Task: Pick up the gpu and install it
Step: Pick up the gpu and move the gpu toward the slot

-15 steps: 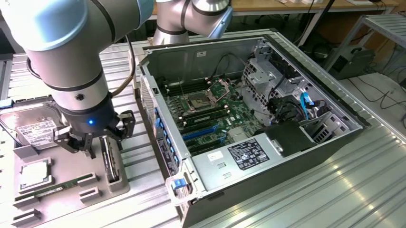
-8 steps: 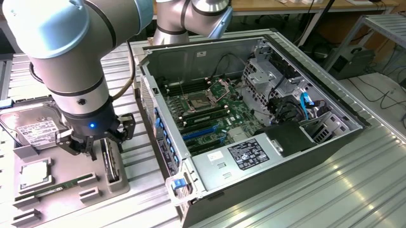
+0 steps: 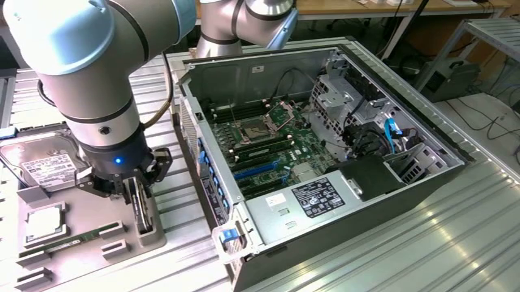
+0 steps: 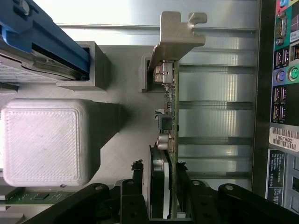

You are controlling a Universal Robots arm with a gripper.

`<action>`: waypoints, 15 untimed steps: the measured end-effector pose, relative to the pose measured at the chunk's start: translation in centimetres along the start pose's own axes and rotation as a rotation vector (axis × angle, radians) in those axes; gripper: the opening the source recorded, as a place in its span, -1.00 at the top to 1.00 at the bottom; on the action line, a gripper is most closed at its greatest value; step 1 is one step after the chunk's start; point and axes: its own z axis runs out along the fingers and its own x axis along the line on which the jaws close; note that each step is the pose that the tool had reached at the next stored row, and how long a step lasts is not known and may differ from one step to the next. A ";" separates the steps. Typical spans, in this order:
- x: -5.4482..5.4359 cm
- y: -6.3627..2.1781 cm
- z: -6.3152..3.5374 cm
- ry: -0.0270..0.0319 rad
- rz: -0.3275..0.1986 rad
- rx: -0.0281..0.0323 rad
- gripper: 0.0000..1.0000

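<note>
Wrist view looks straight along the gpu. It is a thin green card standing on its edge, with a pale metal bracket at the far end and a round black fan on one face. The gripper has one finger on each side of the card. A thin gap shows beside the fan, so I would say the pincer is open around the card and not squeezing it yet.

In the exterior view the gpu stands in a slot of the grey tray at the lower left of the frame, right under the gripper.

I think the card is light and stiff, but easy to hurt. The little parts on it could snap, and the fan should not be pressed. The bare flat board near the middle looks like the safest place to hold. It may tip if held at one end.

On the tray, near the card, lie a memory stick, a pale square chip and a hard drive. The open computer case fills the middle and right. Its near wall stands between the tray and the blue slots inside. Blue cables and a black box crowd the right part of the case.
</note>
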 end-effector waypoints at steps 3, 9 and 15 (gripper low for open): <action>0.0 0.00 0.00 0.0000 0.000 0.0000 0.22; 0.0 0.00 0.00 0.0000 0.000 0.0000 0.43; 0.0 0.00 0.00 0.0000 0.000 0.0000 0.44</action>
